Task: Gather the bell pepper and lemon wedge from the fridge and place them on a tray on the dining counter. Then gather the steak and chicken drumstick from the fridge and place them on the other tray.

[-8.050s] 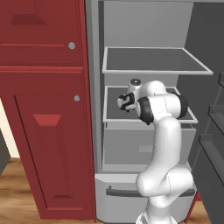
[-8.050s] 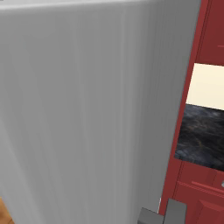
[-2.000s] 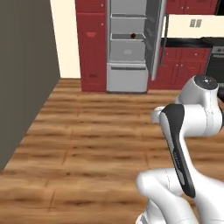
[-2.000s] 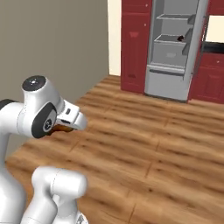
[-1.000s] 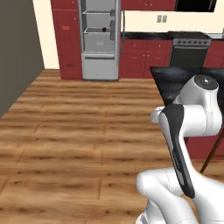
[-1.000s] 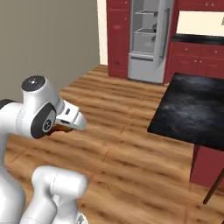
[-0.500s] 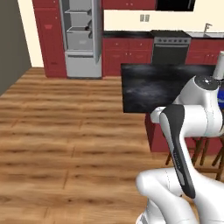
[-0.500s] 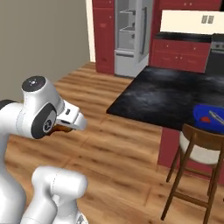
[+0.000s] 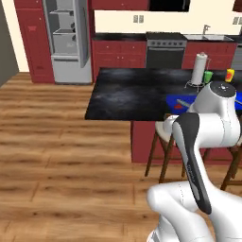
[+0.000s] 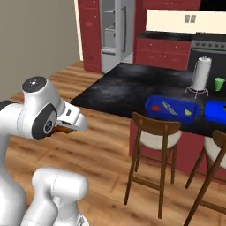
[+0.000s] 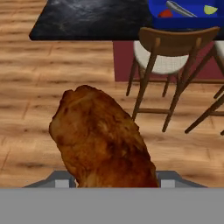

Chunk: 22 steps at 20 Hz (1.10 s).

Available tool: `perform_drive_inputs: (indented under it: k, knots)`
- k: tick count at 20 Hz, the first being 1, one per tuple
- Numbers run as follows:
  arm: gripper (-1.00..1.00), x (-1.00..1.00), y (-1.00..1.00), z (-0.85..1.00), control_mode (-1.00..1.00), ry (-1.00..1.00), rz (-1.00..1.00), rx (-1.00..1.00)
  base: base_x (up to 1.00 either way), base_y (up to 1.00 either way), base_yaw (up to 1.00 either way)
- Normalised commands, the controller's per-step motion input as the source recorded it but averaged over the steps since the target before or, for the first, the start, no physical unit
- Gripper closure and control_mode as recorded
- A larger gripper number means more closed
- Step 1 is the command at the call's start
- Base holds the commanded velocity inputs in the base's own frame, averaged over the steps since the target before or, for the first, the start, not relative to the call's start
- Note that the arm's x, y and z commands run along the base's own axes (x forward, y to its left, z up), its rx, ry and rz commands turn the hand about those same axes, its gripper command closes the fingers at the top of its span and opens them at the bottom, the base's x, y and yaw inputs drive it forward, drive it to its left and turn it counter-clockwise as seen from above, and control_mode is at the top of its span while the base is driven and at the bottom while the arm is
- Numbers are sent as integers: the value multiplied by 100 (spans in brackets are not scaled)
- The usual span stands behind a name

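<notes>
Chicken drumstick (image 11: pixel 103 140): browned, large in the hand view, held between the fingers (image 11: pixel 168 178), which are closed on its lower end with their grey tips showing at either side of it; carried above the wood floor (image 11: pixel 30 87), well short of the bench (image 10: pixel 128 90); a sliver of brown (image 10: pixel 62 129) shows under the white hand in the right base view. Bench: black, speckled top on a red base, standing between the robot and the red kitchen cabinets (image 9: pixel 118 52). Blue tray (image 10: pixel 155 104) on the bench near its front edge, holding a yellow lemon wedge (image 10: pixel 188 112), a red piece that looks like the bell pepper (image 11: pixel 165 13) and a grey slender item (image 10: pixel 168 107) I cannot identify. Second blue tray (image 10: pixel 214 110) just beside the first, on the side away from the fridge; its contents cannot be told. Paper towel roll (image 10: pixel 201 73) upright on a wire stand behind the trays, a green cup (image 10: pixel 219 83) beside it. Wooden stool (image 10: pixel 152 132) with a pale cushion in front of the bench, below the first tray; another stool (image 10: pixel 211 154) next to it. Fridge (image 9: pixel 67 40): grey, door open, shelves visible, far beyond the bench at the wall. Oven (image 9: pixel 164 52) set in the cabinets behind the bench
</notes>
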Motion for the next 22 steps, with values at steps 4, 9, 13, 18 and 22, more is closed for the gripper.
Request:
perform_drive_inputs:
  k: [4,9,13,18,22]
  knots:
    - [100,0,0,0,100,0,0,0,-27,-100,0]
    - [100,0,0,0,100,0,0,0,-9,-100,0]
    - [100,0,0,0,100,0,0,0,2,-100,0]
    - [100,0,0,0,100,0,0,0,33,-93,0]
    - [100,0,0,0,100,0,0,0,63,-81,0]
